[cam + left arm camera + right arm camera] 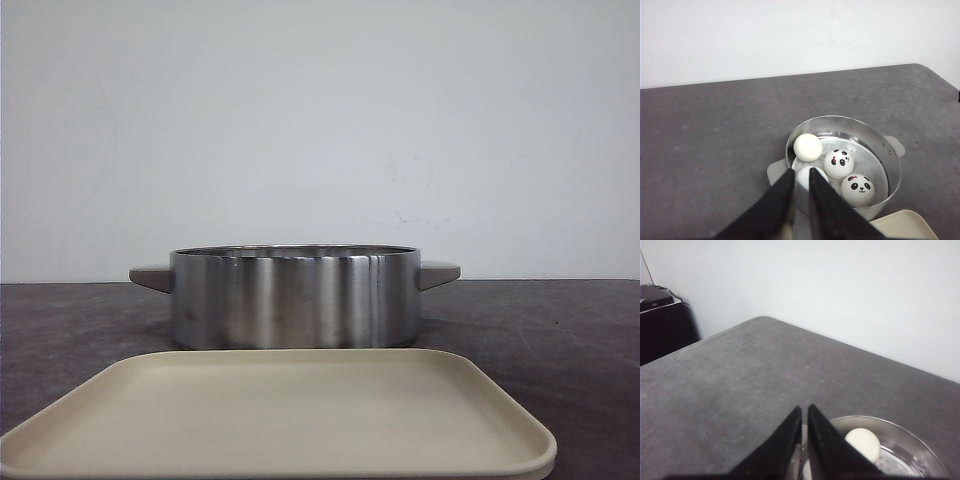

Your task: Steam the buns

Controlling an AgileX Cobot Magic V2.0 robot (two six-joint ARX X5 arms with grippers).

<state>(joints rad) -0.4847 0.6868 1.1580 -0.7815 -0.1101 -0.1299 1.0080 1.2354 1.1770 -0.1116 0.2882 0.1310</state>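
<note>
**Four buns in the pot, both grippers empty**

Nearest the front camera lies a beige tray [280, 415], bare; behind it the steel pot [295, 297]. Left gripper [800, 176] hangs high and well back from the pot, jaws narrow, holding nothing. Right gripper [804, 412] likewise – a slim gap, nothing between. The buns [839, 164] sit together on the pot floor, two panda faces showing. They look soft, light and smooth – best pinched gently across the dome's sides, never hard
</note>
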